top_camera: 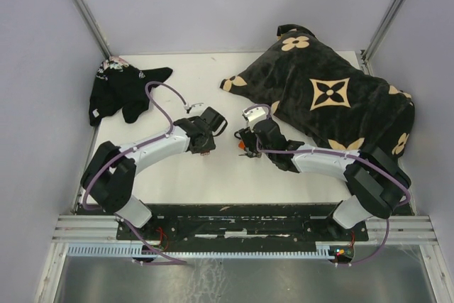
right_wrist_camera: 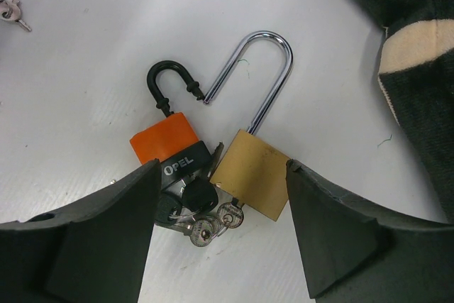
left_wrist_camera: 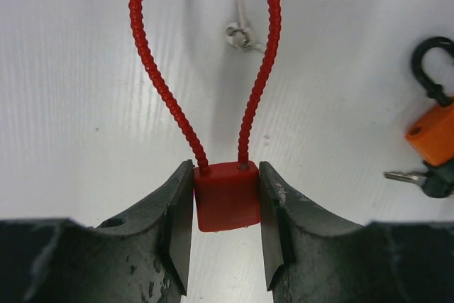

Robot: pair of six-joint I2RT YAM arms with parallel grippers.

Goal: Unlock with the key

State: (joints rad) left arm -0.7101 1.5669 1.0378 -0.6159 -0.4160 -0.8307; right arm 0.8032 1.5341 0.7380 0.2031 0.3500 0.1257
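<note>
A red cable lock (left_wrist_camera: 225, 207), its ribbed loop closed into the body, sits pinched in the left gripper (left_wrist_camera: 226, 175), while an orange padlock (right_wrist_camera: 163, 140) and a brass padlock (right_wrist_camera: 250, 181) lie touching, shackles sprung open, keys (right_wrist_camera: 206, 228) bunched beneath, possibly inserted.

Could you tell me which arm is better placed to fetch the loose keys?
Probably right: the right gripper stands open, while the left gripper is clamped on the red cable lock.

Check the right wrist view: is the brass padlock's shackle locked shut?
No, the brass padlock has its silver shackle swung open, with one end hanging free of the body.
</note>
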